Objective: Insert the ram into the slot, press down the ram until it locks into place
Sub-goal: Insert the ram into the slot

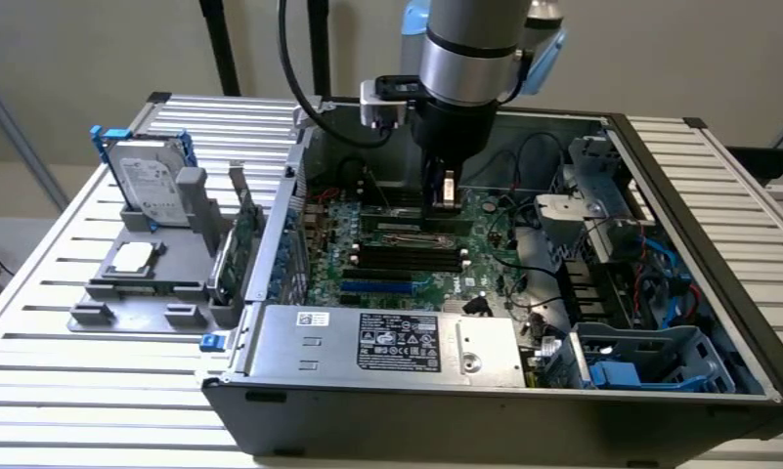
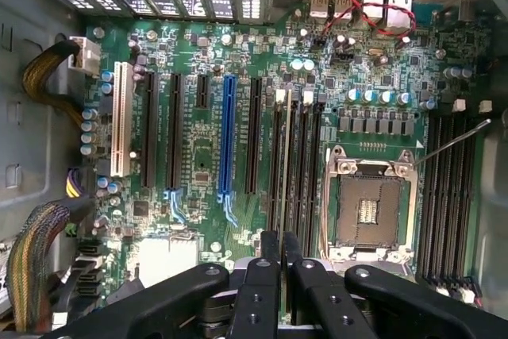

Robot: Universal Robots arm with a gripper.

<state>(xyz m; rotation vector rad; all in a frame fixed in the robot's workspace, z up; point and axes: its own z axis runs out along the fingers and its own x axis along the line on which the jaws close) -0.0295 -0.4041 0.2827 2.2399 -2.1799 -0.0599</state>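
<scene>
End effector (image 2: 282, 237) first: its two black fingers (image 2: 255, 291) are pressed close on a thin pale strip. I take that strip to be the top edge of the ram (image 2: 286, 168), so it is pinching the ram. In the exterior view it hangs straight down from the arm (image 1: 469, 49), in the upper middle of the frame, low inside the case.

The biggest thing is the slatted worktop (image 1: 39, 322). On it sits the open case (image 1: 496, 420), which takes up the middle of the frame and the exterior view's right. The green board (image 2: 198, 164) lies flat in the case. A grey holder (image 1: 130, 283) with a hard drive (image 1: 150, 186) stands on the exterior view's left.

On the board are four black slots (image 2: 305, 164) side by side, just beside the square chip socket (image 2: 369, 208). The ram stands on its edge, in line with these slots and right over them. I cannot tell if its bottom edge is in a slot or just above one.

The ram looks light, thin and stiff. I think it would not bend, but it could crack if it were pushed crooked. The best place to hold it is near the middle of the top edge, with the flat sides between the fingers, as it seems to be held here. It would take a straight, even push better than a tilted one.
</scene>
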